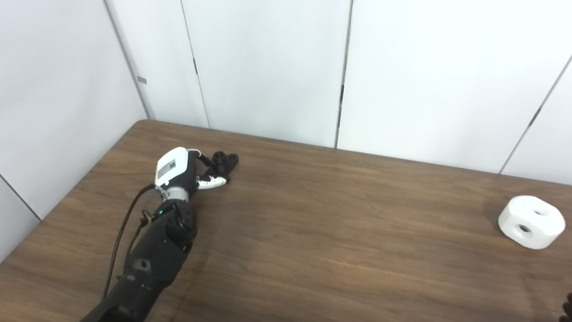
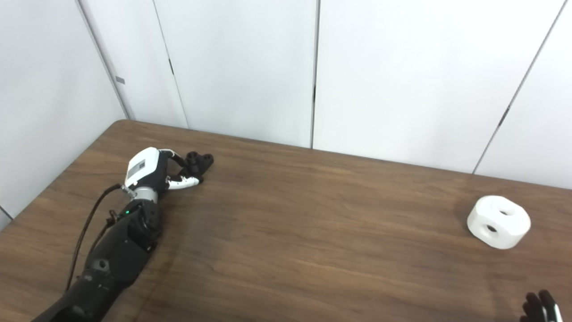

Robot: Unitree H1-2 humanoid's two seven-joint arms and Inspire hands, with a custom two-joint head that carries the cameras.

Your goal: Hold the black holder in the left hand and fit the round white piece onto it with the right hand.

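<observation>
Left eye view: left hand [image 1: 185,170] at black holder [image 1: 225,163], far left; grasp state unclear. Right hand [image 2: 541,307] barely visible, state undeterminable. Risk: holder slips; round white piece [image 1: 532,221] lies well apart on the surface [image 1: 313,232].

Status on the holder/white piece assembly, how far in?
Early. Nothing is fitted yet. In hand: the left hand has reached the small black plastic holder at the far left of the brown wooden table, fingers at it; whether it is gripped is unclear. Left: the round white piece with holes sits untouched at far right, and the right hand only peeks in at the bottom corner.
</observation>
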